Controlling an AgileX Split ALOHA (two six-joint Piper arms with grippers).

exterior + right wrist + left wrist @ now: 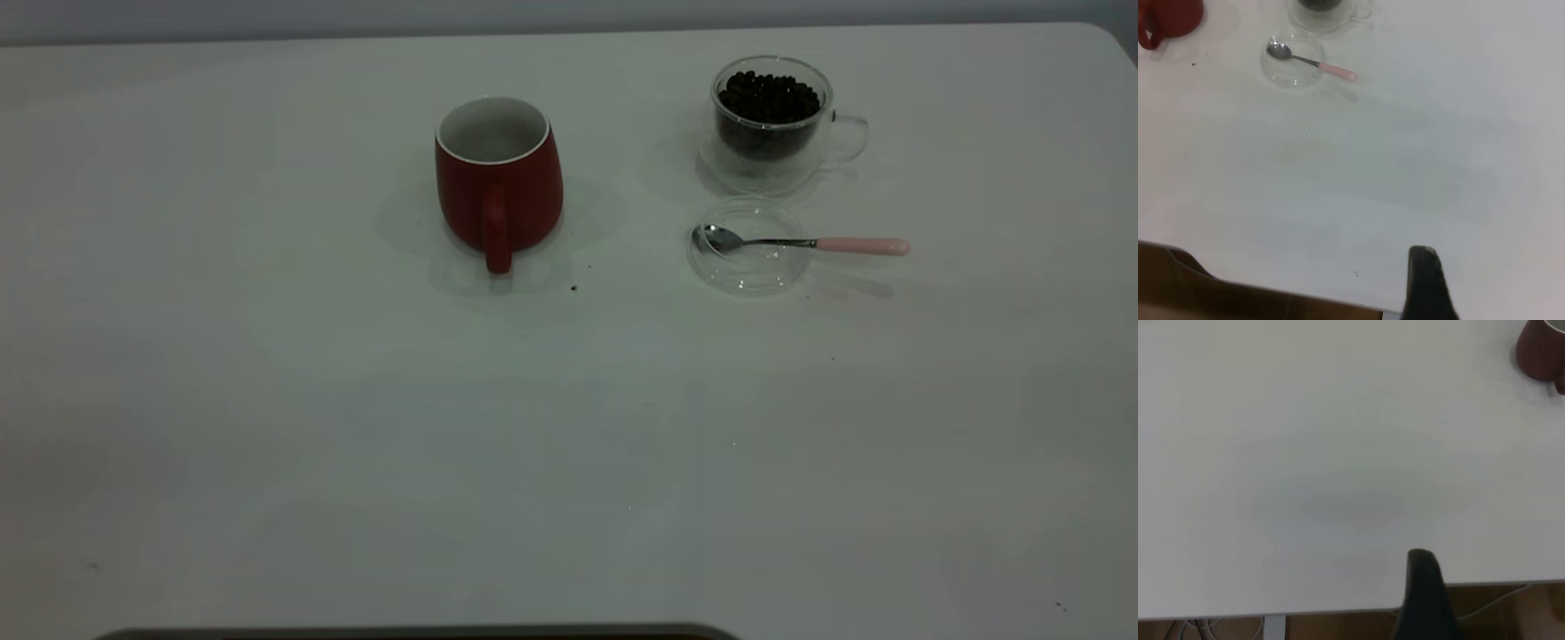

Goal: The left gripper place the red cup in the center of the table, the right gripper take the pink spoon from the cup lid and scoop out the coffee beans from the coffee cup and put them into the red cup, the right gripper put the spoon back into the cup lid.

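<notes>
Red cup: the glossy red ceramic cup with a white inside stood upright near the middle of the white table, its handle turned toward the exterior camera; no contents could be made out inside it.
Coffee cup: the clear double-walled glass cup stood upright to the right of the red cup and well apart from it, filled close to the rim with dark coffee beans.
Cup lid: the round clear glass lid lay flat just in front of the glass cup.
Spoon: the metal spoon with a pink handle rested with its bowl inside the lid and its handle reaching out past the lid's right edge.
Crumbs: dark specks lay on the table near the red cup.
Left gripper: one dark finger showed at the table's edge; whether apart or together, cannot tell.
Right gripper: one dark finger showed over the near edge; cannot tell.
</notes>
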